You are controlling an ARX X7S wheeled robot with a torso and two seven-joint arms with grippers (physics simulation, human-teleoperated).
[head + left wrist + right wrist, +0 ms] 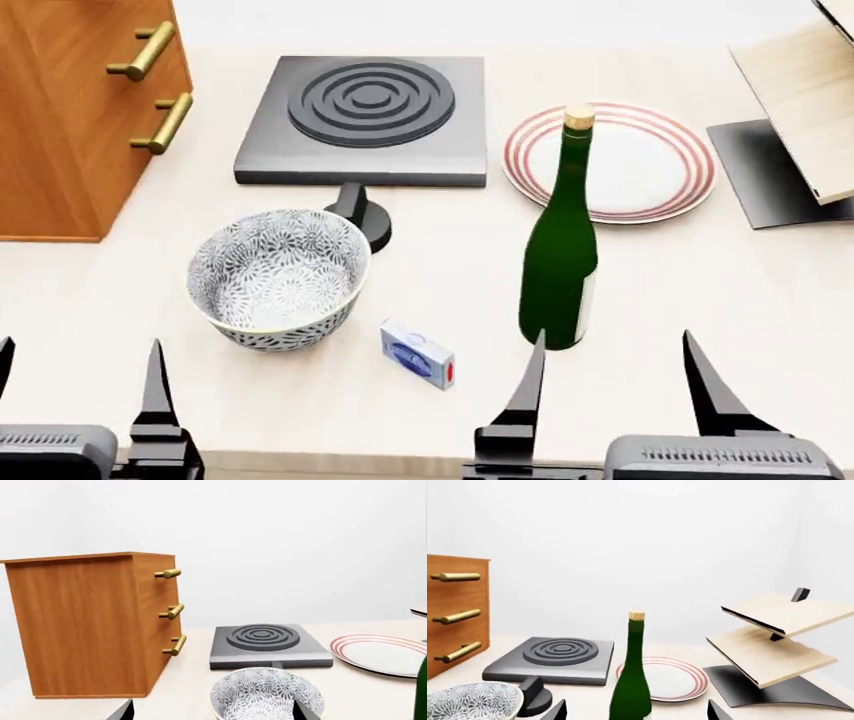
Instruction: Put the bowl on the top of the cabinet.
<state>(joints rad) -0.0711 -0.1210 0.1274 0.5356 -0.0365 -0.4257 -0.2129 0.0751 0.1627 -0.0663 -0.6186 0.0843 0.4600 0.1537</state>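
My left fingers (80, 385) and right fingers (614, 380) both stand spread wide at the near edge of the bench (747, 300), gripping nothing. The patterned bowl (278, 277) sits upright on the bench ahead of my left side, just in front of the hotplate (363, 120) and its knob (363, 217), with the orange-brown cabinet (67, 110) farther back to its left. A green wine bottle (561, 260) stands before the red-rimmed plate (641, 165), and a small box (416, 354) lies near the bowl.

plain white wall (660, 545), pale tabletop (747, 300)
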